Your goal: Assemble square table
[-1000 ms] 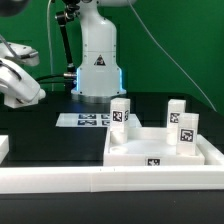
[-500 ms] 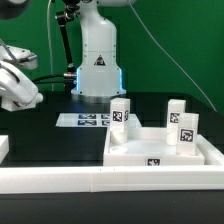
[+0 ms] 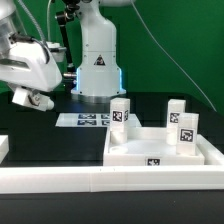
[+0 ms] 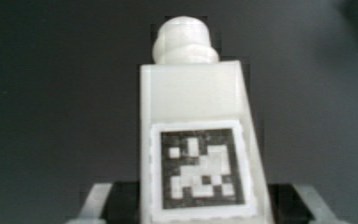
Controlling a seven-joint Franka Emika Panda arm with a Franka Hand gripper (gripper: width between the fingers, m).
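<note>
Square table top (image 3: 150,152) at 5 o'clock carried three legs (image 3: 120,112), and the hand (image 3: 32,99), clamped on the fourth leg (image 4: 197,120), had just turned a little at around 9 o'clock, so I'd guess carry-over was next.

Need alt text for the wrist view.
A white leg block fills the frame, gripped between the two fingers of the tool. It bears a black-and-white tag and ends in a rounded peg; the background is dark.

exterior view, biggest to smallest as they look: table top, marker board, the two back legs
1. table top
2. marker board, only narrowly
3. exterior view's left back leg and its right back leg: alike, unranked
</note>
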